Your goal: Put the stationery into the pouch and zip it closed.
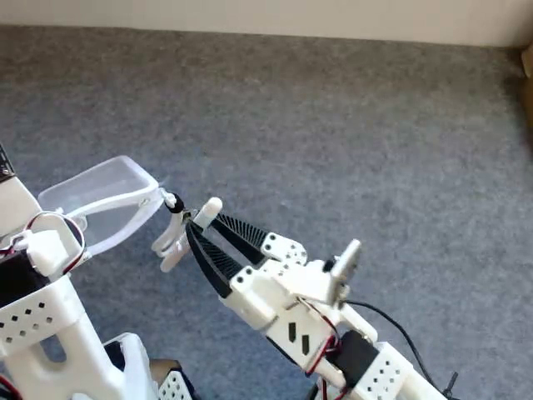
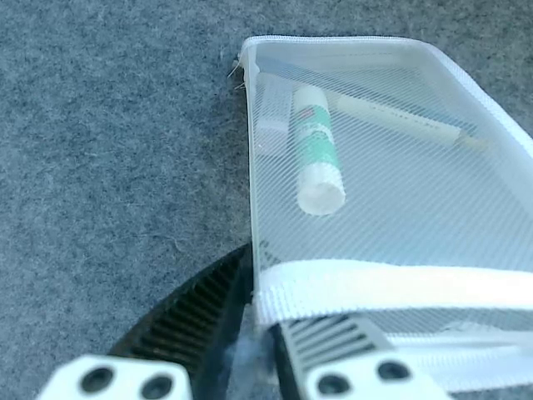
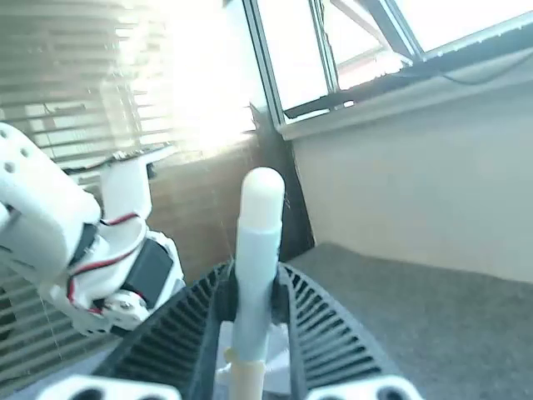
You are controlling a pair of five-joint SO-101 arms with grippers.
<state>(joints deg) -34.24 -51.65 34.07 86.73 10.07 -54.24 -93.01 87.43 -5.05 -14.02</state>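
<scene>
The left gripper (image 2: 261, 288) is clamped shut on the white-banded edge of the translucent white mesh pouch (image 2: 400, 200). Inside lie a green-labelled white glue stick (image 2: 316, 150), a small pale block (image 2: 271, 125) touching it, and, deeper in, a long pale pen (image 2: 400, 121). Just beside the pouch, over grey carpet (image 1: 333, 125), the right gripper (image 3: 254, 282) pinches a white round-tipped stick (image 3: 260, 208).

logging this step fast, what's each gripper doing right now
left gripper: closed, pinching the edge of the pouch
right gripper: closed, holding a white pen
</scene>
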